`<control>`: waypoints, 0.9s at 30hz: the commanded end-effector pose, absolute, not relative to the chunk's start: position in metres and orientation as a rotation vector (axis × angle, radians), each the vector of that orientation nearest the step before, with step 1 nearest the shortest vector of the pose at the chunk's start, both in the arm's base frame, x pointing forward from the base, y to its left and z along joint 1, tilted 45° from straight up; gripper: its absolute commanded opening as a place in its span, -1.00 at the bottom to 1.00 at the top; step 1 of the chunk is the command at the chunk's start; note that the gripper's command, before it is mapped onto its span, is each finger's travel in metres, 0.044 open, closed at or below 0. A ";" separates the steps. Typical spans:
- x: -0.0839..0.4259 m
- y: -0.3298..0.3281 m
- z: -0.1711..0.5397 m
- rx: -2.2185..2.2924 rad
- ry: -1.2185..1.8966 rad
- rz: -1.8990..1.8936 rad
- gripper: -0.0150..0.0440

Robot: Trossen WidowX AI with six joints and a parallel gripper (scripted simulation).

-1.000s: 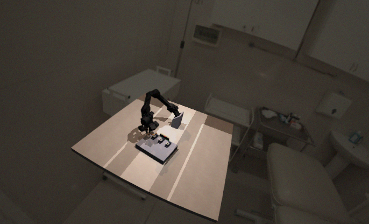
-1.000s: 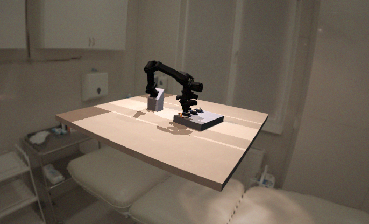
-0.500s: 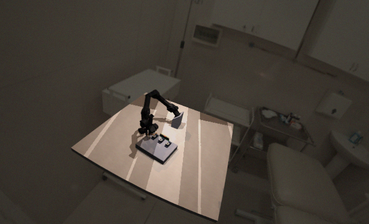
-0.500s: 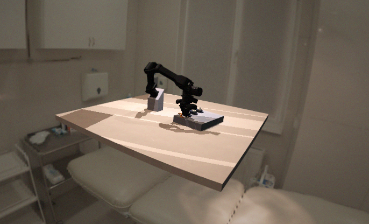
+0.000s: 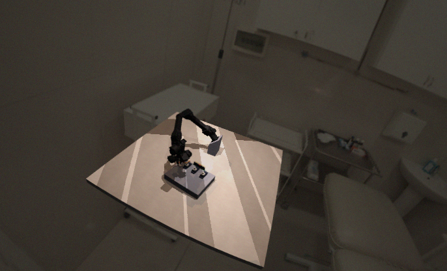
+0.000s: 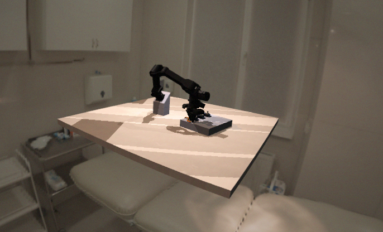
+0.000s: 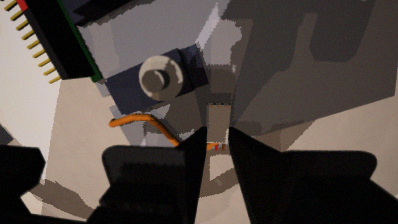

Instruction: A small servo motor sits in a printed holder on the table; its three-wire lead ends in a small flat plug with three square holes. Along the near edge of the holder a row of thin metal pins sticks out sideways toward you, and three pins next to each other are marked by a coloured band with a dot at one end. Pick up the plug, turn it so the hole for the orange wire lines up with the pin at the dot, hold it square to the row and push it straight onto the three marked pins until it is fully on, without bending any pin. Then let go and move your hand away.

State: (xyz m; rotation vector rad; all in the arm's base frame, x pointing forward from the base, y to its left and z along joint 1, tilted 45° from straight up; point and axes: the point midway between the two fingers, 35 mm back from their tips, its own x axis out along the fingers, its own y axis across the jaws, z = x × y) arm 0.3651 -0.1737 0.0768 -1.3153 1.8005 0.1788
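Note:
The plug (image 7: 219,120) is a small brownish block between the fingertips of my gripper (image 7: 217,131) (image 5: 181,163) (image 6: 191,119), which is shut on it. Orange, red and brown wire ends (image 7: 216,147) show at its lower end. An orange wire (image 7: 142,118) curves beside the left finger. The nearest servo (image 7: 121,95) has a round pale horn and sits on the grey holder (image 5: 191,188) (image 6: 222,119). The row of gold pins (image 7: 39,53) is at the upper left of the wrist view, apart from the plug. Part of a red mark (image 7: 21,4) shows at the frame edge; its dot is not visible.
Two more servos (image 5: 194,169) (image 5: 202,174) stand on the holder beside the black and green pin header (image 7: 62,47) (image 5: 199,165). The arm's angled base block (image 5: 214,146) (image 6: 162,105) stands on the table (image 5: 238,208) (image 6: 172,149) behind the holder.

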 end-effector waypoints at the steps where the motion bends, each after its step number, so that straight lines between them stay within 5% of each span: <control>1: 0.366 -0.168 0.083 -1.315 1.800 0.178 -0.49; 27: 0.347 -0.086 0.078 -1.064 1.734 -0.096 -0.49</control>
